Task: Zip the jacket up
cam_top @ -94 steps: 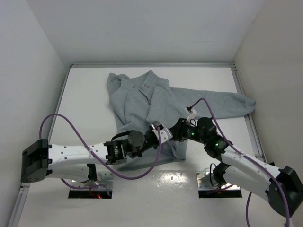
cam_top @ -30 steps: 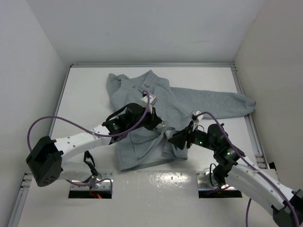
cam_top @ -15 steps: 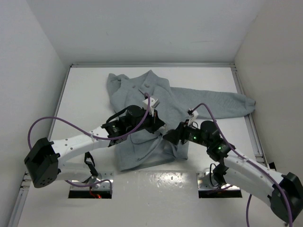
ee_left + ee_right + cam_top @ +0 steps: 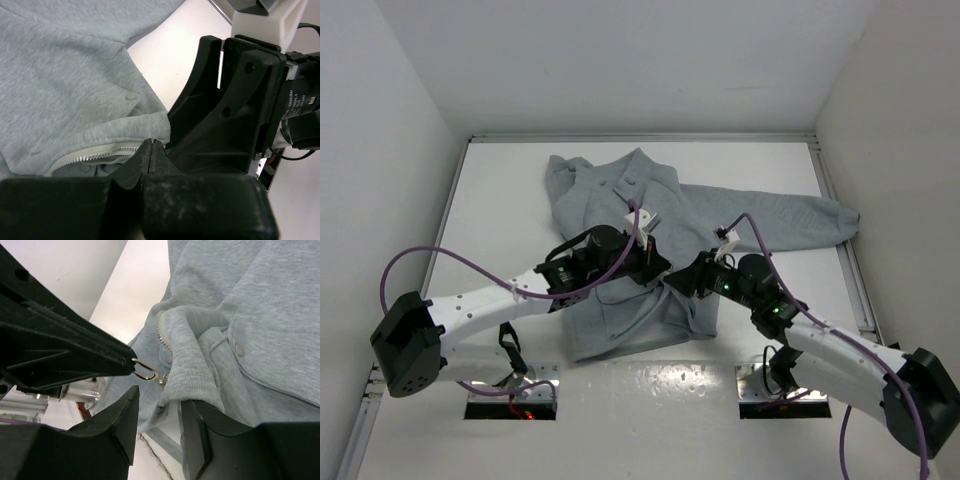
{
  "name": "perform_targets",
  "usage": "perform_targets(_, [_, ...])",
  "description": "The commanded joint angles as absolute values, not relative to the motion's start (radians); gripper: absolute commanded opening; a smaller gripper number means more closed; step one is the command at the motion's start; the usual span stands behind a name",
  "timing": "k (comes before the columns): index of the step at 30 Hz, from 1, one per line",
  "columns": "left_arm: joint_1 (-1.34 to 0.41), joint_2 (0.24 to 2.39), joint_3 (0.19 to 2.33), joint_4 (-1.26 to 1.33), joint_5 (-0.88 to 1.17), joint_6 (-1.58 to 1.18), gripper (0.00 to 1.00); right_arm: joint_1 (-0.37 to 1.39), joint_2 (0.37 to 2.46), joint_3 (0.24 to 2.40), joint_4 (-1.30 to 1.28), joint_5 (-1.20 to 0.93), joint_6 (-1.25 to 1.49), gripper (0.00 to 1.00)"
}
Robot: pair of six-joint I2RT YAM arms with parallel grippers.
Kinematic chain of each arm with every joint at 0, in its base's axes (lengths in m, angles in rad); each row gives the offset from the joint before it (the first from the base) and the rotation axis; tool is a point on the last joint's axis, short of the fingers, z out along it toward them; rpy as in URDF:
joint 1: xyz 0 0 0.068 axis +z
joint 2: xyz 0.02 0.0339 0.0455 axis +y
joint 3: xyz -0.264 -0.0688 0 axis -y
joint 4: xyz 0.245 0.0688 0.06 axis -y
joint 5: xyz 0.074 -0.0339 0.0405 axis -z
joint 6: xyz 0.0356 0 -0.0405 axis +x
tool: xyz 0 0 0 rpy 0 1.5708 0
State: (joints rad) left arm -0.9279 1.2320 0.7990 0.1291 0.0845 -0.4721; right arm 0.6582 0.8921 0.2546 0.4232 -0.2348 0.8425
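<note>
pinching the zipper pull (image 4: 147,374), left hand (image 4: 151,150) is fully closed; right hand (image 4: 160,427) stands part open astride the hem (image 4: 192,385) of the jacket (image 4: 260,315).

Left gripper (image 4: 659,271) and right gripper (image 4: 673,283) crowd tip to tip over jacket (image 4: 610,200) front, blocking each other. Bare table (image 4: 505,215) left of jacket gives room; walls (image 4: 390,150) hem the sides.

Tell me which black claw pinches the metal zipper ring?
The left gripper, shut on the metal zipper ring; the right gripper gapes by the light grey fabric jacket's hem.
</note>
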Motion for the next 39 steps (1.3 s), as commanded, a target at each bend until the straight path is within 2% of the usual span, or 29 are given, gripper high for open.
perform_targets(1, [-0.953, 1.197, 0.818, 0.189, 0.110, -0.489, 0.00, 0.664, 0.903, 0.252, 0.512, -0.192, 0.844, 0.39])
perform_targets(3, [-0.953, 1.206, 0.808, 0.189, 0.120, -0.503, 0.00, 0.667, 0.907, 0.253, 0.520, -0.187, 0.842, 0.37])
perform_targets(4, [-0.953, 1.206, 0.808, 0.189, 0.120, -0.512, 0.00, 0.664, 0.908, 0.252, 0.525, -0.190, 0.830, 0.26])
perform_targets(5, [-0.953, 1.206, 0.808, 0.189, 0.120, -0.512, 0.00, 0.666, 0.908, 0.250, 0.526, -0.195, 0.824, 0.19])
perform_targets(8, [-0.953, 1.206, 0.808, 0.164, 0.086, -0.522, 0.00, 0.666, 0.873, 0.238, 0.517, -0.219, 0.775, 0.03])
perform_targets(9, [-0.942, 1.206, 0.808, 0.152, 0.077, -0.522, 0.00, 0.664, 0.838, 0.229, 0.509, -0.233, 0.747, 0.01])
perform_targets(16, [-0.923, 1.215, 0.808, 0.081, 0.028, -0.522, 0.00, 0.661, 0.649, 0.181, 0.301, -0.233, 0.627, 0.00])
perform_targets(20, [-0.923, 1.215, 0.799, 0.069, 0.050, -0.512, 0.00, 0.658, 0.609, 0.186, 0.241, -0.232, 0.577, 0.00])
perform_targets(31, [-0.968, 1.215, 0.739, 0.222, 0.293, -0.480, 0.00, 0.658, 0.635, 0.173, 0.336, -0.238, 0.528, 0.00])
perform_targets(39, [-1.000, 1.245, 0.749, 0.160, 0.206, -0.445, 0.00, 0.660, 0.626, 0.190, 0.371, -0.261, 0.514, 0.00])
